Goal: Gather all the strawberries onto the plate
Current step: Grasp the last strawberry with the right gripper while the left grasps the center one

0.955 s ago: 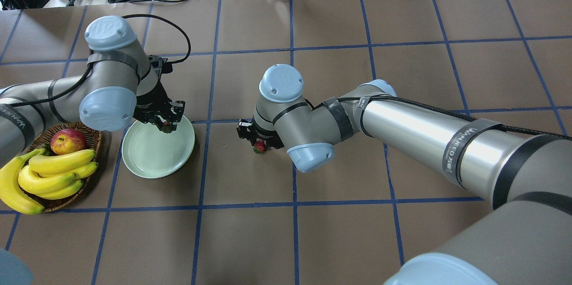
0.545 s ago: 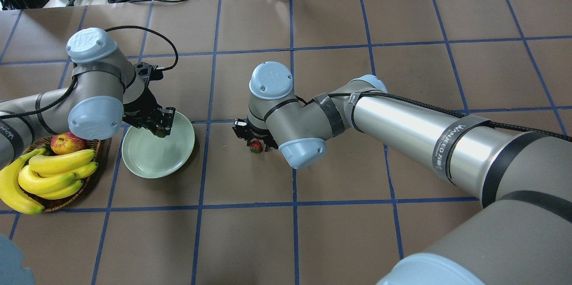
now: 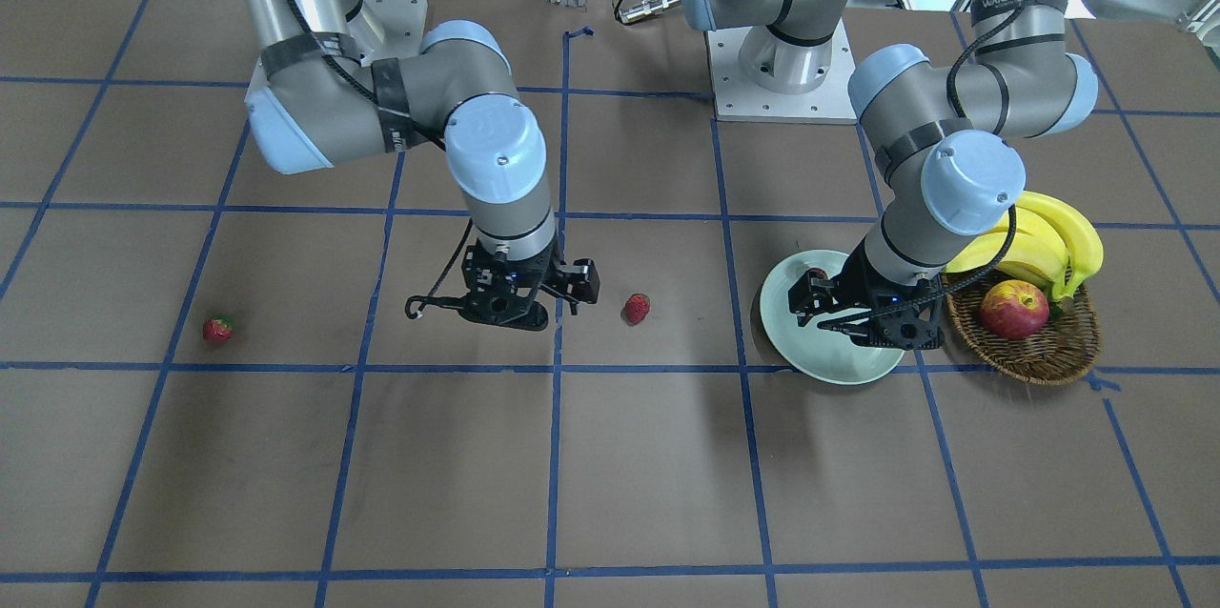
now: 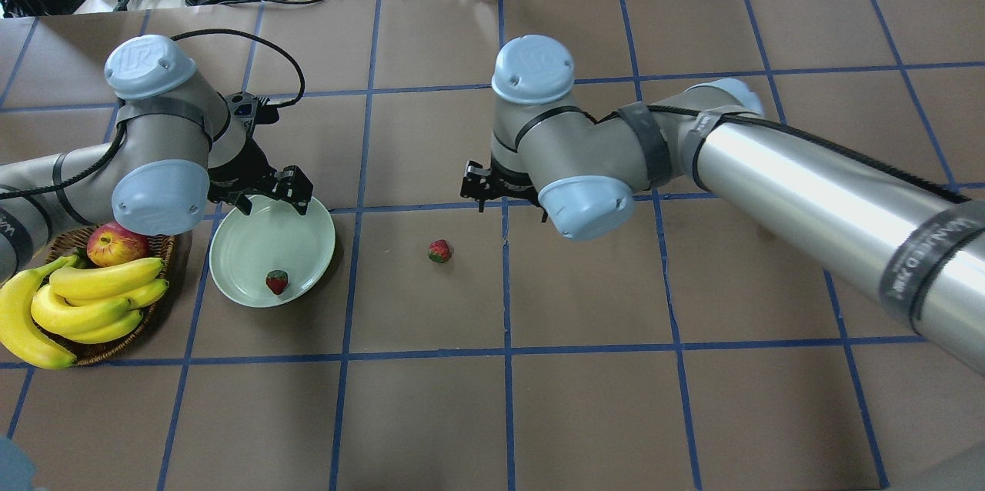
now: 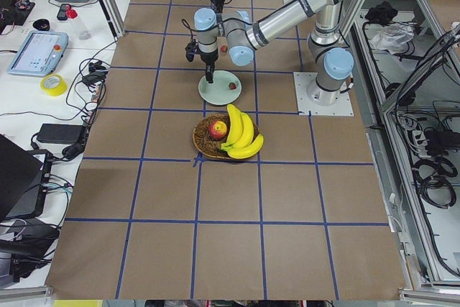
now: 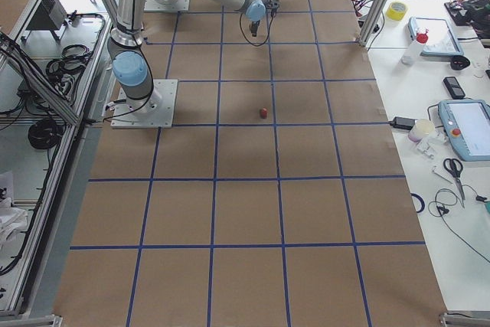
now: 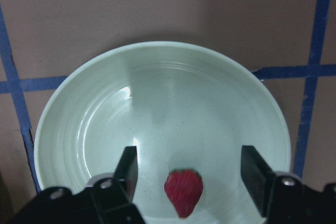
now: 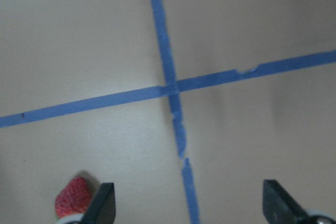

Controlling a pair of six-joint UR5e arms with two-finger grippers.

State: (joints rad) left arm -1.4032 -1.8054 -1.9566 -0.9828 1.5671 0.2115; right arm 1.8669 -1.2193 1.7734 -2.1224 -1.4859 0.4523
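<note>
The mint-green plate (image 4: 254, 245) lies at the left. One strawberry (image 4: 276, 281) lies in it near its near rim; it also shows in the left wrist view (image 7: 184, 192). My left gripper (image 4: 265, 195) hangs open and empty over the plate's far rim. A second strawberry (image 4: 439, 251) lies on the table right of the plate. My right gripper (image 4: 481, 187) is open and empty, above and to the far right of that berry (image 8: 73, 198). A third strawberry (image 3: 217, 330) lies far out on my right side, hidden under my right arm in the overhead view.
A brown wicker basket (image 4: 158, 306) with a red apple (image 4: 117, 243) and bananas (image 4: 92, 298) stands right beside the plate on its left. Cables and boxes lie along the table's far edge.
My left gripper opened; its strawberry now lies in the plate. My right gripper moved away from the table strawberry, to the right and farther off; the berry stayed put.
</note>
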